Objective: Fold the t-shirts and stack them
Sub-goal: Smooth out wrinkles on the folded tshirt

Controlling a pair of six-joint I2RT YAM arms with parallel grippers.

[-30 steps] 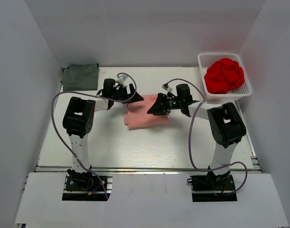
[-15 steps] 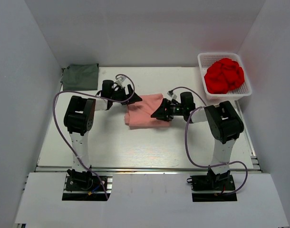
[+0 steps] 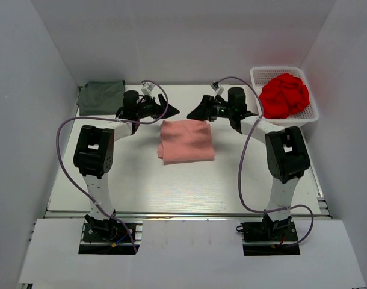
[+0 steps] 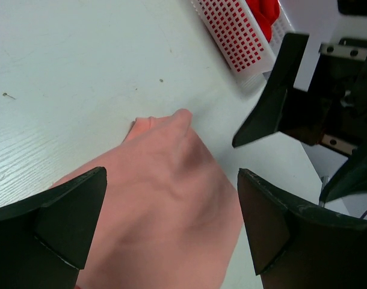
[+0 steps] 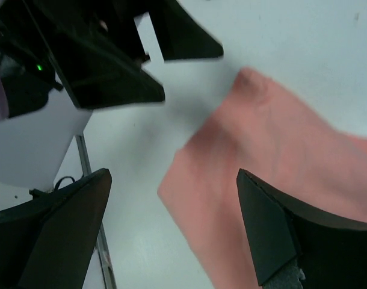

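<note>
We note the white wooden table (image 3: 183,180) carrying a salmon-pink folded cloth t-shirt (image 3: 185,140) at its middle and a dark grey-green folded cloth t-shirt (image 3: 101,97) at its far-left corner. The left gripper (image 3: 169,111) and right gripper (image 3: 195,113) hang just past the pink shirt's far edge, jaws spread wide, holding nothing.

No lettering, label, brand mark, number or sign can be read in any view; the cloth, the basket, the arms and the surface carry no legible writing.
</note>
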